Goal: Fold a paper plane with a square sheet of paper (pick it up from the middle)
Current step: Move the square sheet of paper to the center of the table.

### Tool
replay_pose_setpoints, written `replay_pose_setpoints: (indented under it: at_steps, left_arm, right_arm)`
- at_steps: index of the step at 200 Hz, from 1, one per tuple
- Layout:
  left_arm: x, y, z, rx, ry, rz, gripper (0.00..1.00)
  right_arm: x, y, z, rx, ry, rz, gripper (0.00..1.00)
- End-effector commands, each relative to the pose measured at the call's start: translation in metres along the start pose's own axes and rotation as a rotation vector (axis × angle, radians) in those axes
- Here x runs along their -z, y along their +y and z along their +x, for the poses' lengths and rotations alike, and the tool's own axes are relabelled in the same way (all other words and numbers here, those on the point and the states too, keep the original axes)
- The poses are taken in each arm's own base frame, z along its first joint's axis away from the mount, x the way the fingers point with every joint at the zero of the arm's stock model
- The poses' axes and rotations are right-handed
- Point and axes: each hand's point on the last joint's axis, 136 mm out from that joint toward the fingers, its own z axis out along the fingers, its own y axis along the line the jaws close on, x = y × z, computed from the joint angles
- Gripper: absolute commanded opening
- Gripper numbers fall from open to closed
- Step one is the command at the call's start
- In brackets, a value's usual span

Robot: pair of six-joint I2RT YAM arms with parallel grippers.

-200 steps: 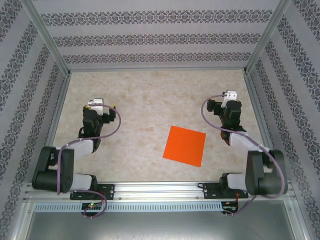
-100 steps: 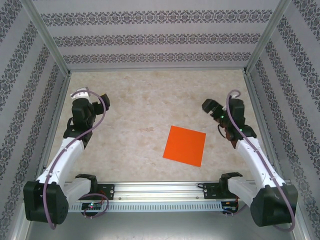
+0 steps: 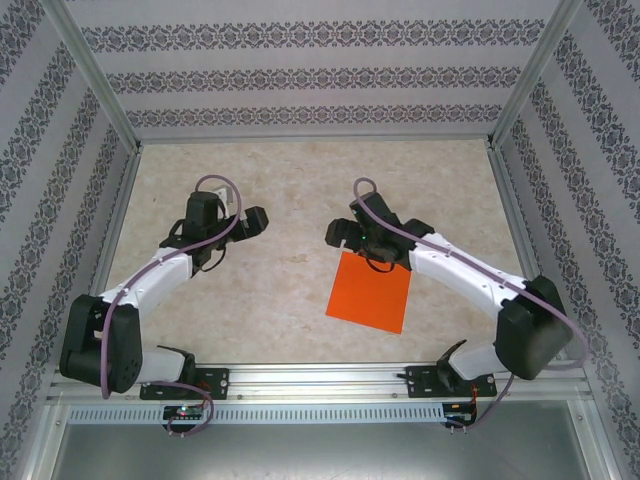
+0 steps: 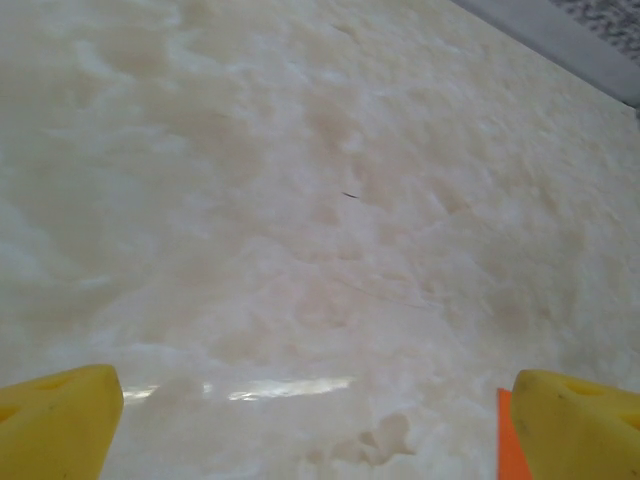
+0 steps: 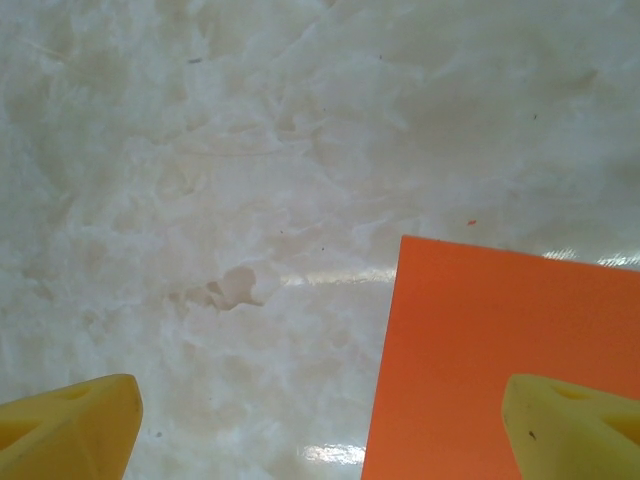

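walls (image 3: 300, 75): patterned grey bands | table (image 3: 290, 180): beige marble (glossy) | frame (image 3: 95, 75): aluminium

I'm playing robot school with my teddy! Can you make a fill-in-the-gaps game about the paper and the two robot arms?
1. The square sheet of paper is coloured ____.
2. It lies ____ on the table, not folded yet.
3. The left gripper is farther from it than the ____ one.
4. The grippers' fingertips are coloured ____.

Missing words: orange, flat, right, yellow.
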Motion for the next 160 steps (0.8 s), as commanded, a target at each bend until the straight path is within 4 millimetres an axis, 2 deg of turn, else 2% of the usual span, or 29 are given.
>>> replay_pose_setpoints:
  at_steps: [1, 30, 73, 122, 160]
  left_arm:
    - [0.000, -0.012, 0.009, -0.034, 0.020, 0.006, 1.00]
    - [0.000, -0.010, 0.010, -0.011, 0.000, -0.005, 1.00]
    - [0.003, -0.009, 0.005, -0.040, -0.022, -0.021, 1.00]
    - [0.002, -0.012, 0.006, -0.062, -0.001, -0.016, 1.00]
    - [0.003, 0.009, 0.006, -0.075, -0.016, -0.127, 1.00]
  right_arm:
    - [-0.011, -0.012, 0.008, -0.066, 0.022, 0.091, 0.93]
    - [-0.021, -0.044, 0.023, -0.160, 0.043, 0.230, 0.93]
    - [-0.050, -0.052, 0.046, -0.171, 0.140, 0.253, 0.93]
    - [-0.083, -0.038, 0.058, -0.151, 0.197, 0.233, 0.93]
    - [-0.099, -0.020, 0.066, -0.099, 0.241, 0.221, 0.93]
